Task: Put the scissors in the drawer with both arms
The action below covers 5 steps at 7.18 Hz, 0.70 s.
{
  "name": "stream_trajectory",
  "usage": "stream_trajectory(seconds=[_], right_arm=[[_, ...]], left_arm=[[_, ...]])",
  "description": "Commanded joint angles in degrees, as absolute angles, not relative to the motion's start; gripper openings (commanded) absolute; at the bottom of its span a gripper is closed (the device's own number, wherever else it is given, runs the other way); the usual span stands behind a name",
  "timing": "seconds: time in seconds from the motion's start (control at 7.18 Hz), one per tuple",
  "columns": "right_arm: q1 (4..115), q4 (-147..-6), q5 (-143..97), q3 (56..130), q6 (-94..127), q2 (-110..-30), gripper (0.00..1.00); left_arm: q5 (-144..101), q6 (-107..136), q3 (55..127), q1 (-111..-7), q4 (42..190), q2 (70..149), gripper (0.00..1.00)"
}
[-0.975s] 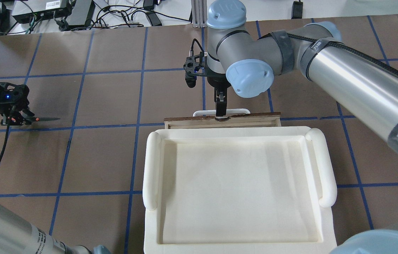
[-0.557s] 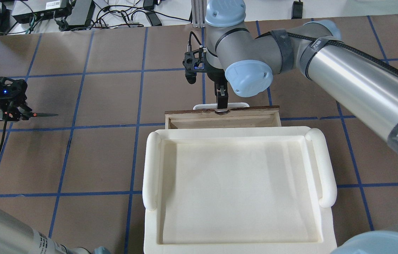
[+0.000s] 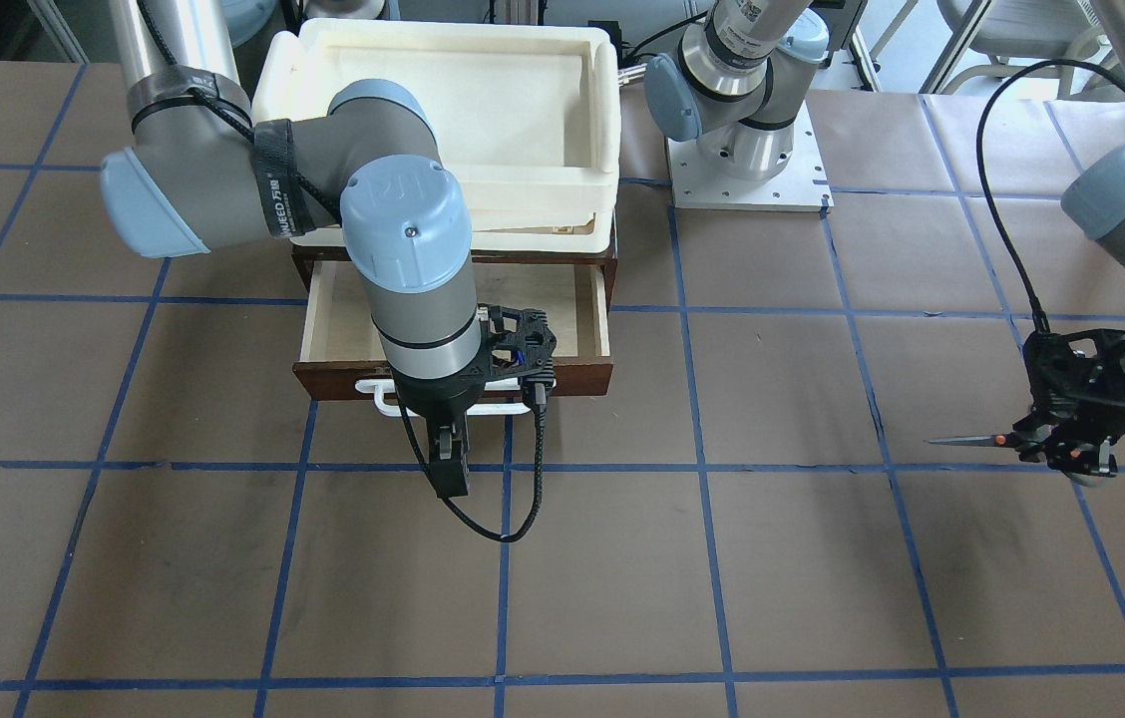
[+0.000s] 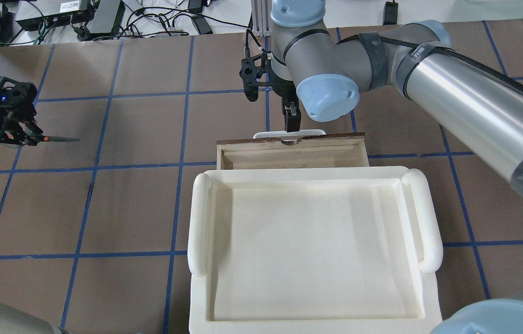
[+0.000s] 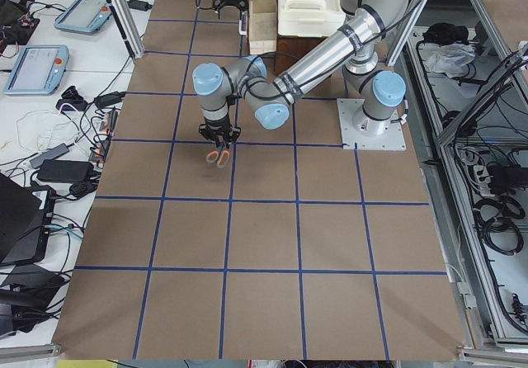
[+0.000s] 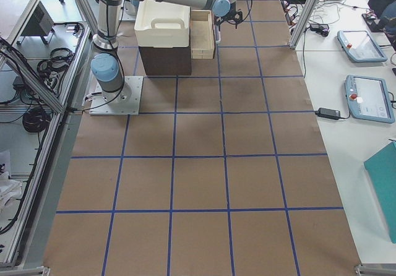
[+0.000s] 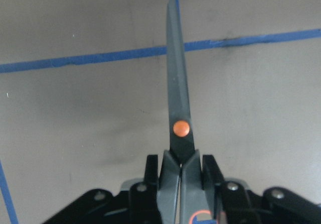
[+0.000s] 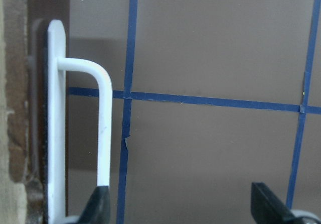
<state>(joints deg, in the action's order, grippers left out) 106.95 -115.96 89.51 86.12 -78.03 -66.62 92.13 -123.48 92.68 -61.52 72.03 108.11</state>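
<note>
Holding the scissors (image 7: 179,108) level, clamped by their handles in the left gripper (image 3: 1049,446), is advised for the carry to the open drawer (image 3: 572,380), from which they are well apart. Their long axis is laid horizontal, blades pointed toward the drawer, where the right gripper (image 4: 292,124) is held spread beside the white handle (image 8: 104,133).

Counts:
- Robot arms: two, left arm (image 3: 1121,199) and right arm (image 3: 403,259).
- Black two-finger grippers: two, left gripper (image 4: 15,135) and right gripper (image 3: 448,469).
- Scissors (image 7: 179,128): one pair, one orange pivot dot.
- Drawer (image 3: 582,377): one, with one white bar handle (image 8: 103,133).
- Cream tray (image 4: 199,222): one, two rounded side grips.
- Dark cabinet (image 6: 164,59): one.
- White base plate (image 3: 802,179): one in front view.
- Blue-edged tablets on side bench: two, near tablet (image 6: 371,96) and far tablet (image 6: 356,44).
</note>
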Motion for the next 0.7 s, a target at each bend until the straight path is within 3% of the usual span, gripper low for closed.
stream_trajectory(seconds=[0.0, 0.56], right_arm=[[106.4, -115.9, 89.5, 85.1, -78.0, -66.2, 1.0], [105.2, -103.3, 87.3, 79.7, -78.4, -63.4, 1.0]], left_arm=[[91.1, -112.5, 88.7, -67.9, 85.2, 101.4, 0.0], [87.3, -90.9, 88.9, -77.3, 98.9, 90.4, 0.0]])
